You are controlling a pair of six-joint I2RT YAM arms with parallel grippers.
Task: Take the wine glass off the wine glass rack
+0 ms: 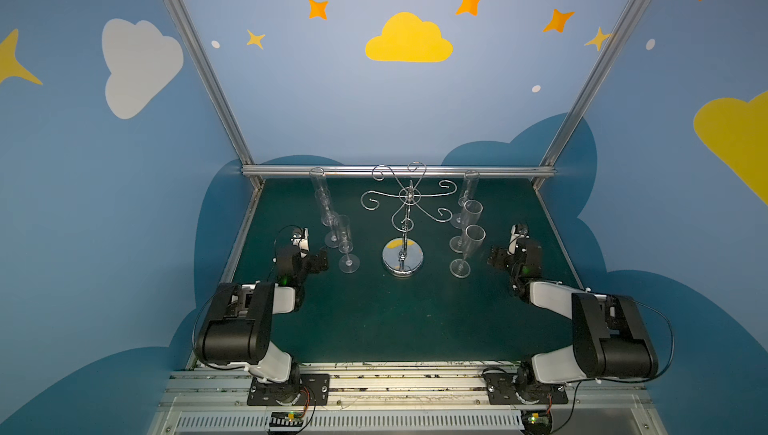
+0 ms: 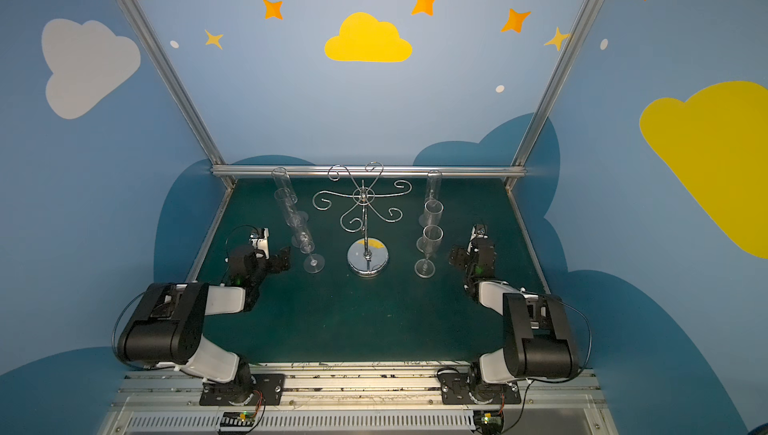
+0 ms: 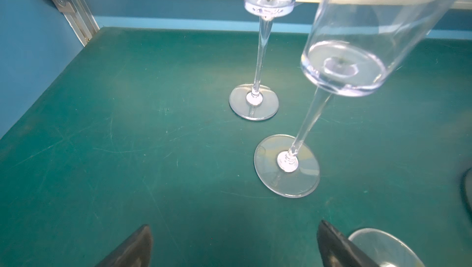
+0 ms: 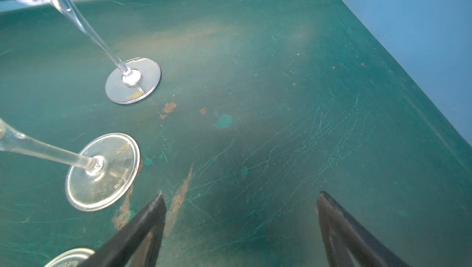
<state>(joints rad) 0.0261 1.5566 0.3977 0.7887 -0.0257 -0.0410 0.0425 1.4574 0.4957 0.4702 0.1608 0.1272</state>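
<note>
The left tool [image 1: 321,260] hangs low over the green table [image 1: 374,320], its dark fingers [image 3: 138,250] spread wide with nothing between them. Just past its inner side a left row of wine glasses [image 1: 344,230] stands upright on the table, three in a line running away from the tool toward the back rail [image 1: 399,171]. In the left wrist view the foot of the nearest glass [image 3: 380,245] sits just beside one fingertip, though whether they touch cannot be told. Between the two tools, well apart from each, the wine glass rack [image 1: 405,225] stands on its mirror-bright disc base [image 1: 392,256], its curled chrome arms fanned out at the top of a thin post. Farther on, a right row of wine glasses [image 1: 473,239] stands upright, again three deep, just off the inner side of the right tool [image 1: 495,259]. That tool's fingers [image 4: 148,227] are likewise spread wide over scuffed table, gripping nothing, with the glass feet off to one side of them.
</note>
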